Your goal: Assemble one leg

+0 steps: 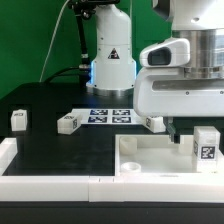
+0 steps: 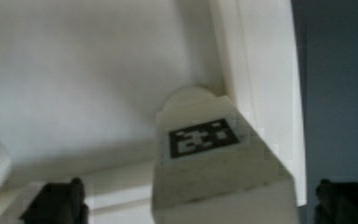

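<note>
In the wrist view a leg (image 2: 206,150), a white block with a black-and-white tag, sits against the large white panel (image 2: 87,80), between my two dark fingertips (image 2: 55,203). My gripper (image 2: 201,208) is open, and there is a gap between the leg and at least one finger. In the exterior view my gripper (image 1: 176,132) hangs low over the panel's (image 1: 150,158) front right part. A tagged leg (image 1: 206,146) stands between its fingers. Other legs lie on the black table: one (image 1: 19,119), another (image 1: 68,123), and a third (image 1: 153,123) partly hidden by my hand.
The marker board (image 1: 110,115) lies in front of the robot base (image 1: 112,60). A white raised border (image 1: 20,170) runs along the table's front and the exterior view's left. A round hole (image 1: 132,168) shows in the panel's front corner.
</note>
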`<move>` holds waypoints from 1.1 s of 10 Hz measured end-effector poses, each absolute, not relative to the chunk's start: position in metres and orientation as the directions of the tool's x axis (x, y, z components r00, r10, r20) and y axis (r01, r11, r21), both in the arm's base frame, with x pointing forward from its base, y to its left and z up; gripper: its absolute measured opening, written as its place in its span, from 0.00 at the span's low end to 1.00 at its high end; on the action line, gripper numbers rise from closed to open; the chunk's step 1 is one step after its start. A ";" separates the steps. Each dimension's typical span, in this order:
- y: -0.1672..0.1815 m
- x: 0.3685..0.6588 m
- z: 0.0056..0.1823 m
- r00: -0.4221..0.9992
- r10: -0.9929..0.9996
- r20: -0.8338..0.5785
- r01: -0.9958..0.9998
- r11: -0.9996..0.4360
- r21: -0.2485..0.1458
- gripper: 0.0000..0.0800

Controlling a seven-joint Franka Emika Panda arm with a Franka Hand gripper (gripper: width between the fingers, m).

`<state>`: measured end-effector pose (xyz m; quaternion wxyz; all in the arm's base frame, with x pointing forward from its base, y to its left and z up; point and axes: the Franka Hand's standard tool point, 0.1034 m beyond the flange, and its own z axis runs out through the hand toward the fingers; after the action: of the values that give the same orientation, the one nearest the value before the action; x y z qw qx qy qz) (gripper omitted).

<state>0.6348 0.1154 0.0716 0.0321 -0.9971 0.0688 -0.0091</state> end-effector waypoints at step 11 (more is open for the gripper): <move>0.102 0.636 0.072 0.788 -0.616 -0.001 -0.615 -0.787 -0.051 0.36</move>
<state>0.6359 0.1025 0.0715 0.0245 -0.9452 0.3254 -0.0079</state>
